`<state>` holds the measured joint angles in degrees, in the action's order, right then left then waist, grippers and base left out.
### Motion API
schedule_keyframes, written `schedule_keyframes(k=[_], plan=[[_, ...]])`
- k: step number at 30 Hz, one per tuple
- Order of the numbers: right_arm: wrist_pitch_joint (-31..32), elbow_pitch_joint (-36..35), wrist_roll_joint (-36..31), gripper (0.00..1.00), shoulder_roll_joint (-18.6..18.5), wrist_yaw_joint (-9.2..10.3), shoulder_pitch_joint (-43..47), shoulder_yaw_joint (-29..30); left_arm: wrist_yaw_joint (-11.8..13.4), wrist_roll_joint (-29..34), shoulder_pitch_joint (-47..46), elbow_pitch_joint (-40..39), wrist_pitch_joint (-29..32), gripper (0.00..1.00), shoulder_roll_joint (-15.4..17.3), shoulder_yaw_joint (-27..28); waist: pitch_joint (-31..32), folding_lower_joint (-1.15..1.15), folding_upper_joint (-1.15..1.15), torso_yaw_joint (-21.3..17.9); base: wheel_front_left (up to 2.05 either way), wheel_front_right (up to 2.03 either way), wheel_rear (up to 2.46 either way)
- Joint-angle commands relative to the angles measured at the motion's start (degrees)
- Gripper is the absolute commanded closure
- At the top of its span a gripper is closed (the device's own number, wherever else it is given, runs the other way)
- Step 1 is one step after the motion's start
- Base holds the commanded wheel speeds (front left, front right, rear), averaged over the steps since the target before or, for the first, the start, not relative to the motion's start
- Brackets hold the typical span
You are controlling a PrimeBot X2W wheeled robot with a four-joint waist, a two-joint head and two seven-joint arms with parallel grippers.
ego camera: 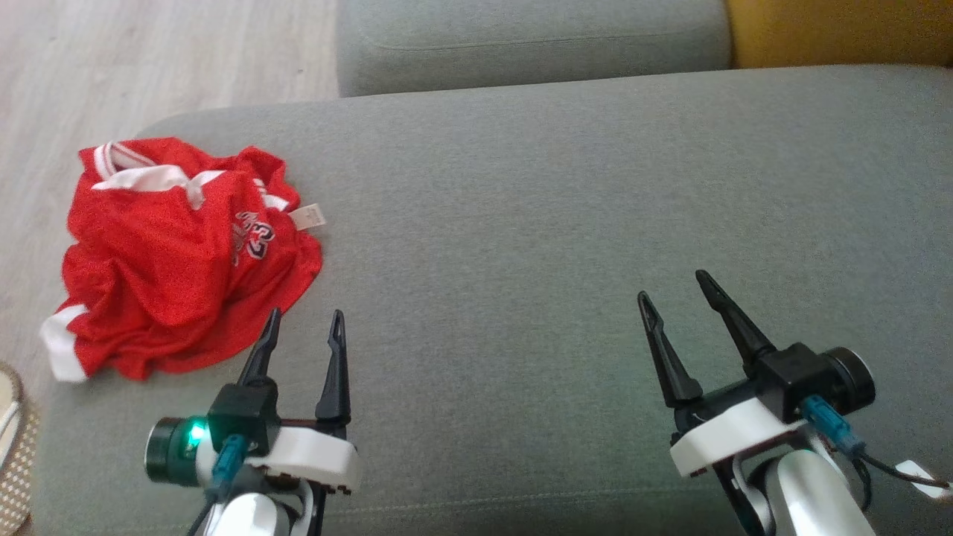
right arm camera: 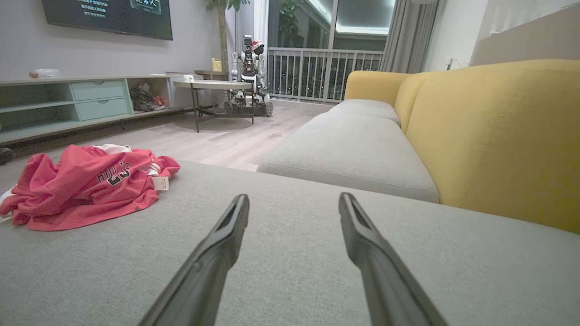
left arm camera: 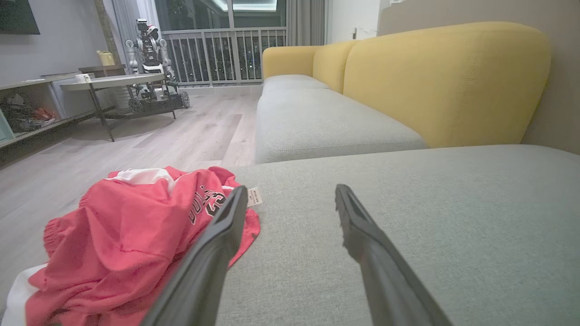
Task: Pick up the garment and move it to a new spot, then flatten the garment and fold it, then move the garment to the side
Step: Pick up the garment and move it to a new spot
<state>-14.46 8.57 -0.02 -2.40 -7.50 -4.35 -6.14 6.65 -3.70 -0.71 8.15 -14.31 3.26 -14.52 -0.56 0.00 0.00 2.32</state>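
None of the steps is done: left tool [ego camera: 307, 313] and right tool [ego camera: 671, 285] gape wide and empty, garment [ego camera: 171, 260] crumpled just beyond the left.

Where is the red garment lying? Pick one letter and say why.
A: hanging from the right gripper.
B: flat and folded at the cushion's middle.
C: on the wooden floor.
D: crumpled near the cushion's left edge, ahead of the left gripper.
D: the red garment lies crumpled by the left edge of the grey cushion, just ahead of the open left gripper.
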Motion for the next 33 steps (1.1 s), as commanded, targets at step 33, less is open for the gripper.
schedule_keyframes(k=[33], plan=[[-0.54, -3.08, -1.32, 0.00, -0.48, 0.01, -0.45, -1.15, 4.15, -2.18, -1.98, -4.20, -0.69, 0.00, -0.37, 3.78, -1.40, 0.00, 0.00, 18.00, 0.00, 0.00, 0.00]])
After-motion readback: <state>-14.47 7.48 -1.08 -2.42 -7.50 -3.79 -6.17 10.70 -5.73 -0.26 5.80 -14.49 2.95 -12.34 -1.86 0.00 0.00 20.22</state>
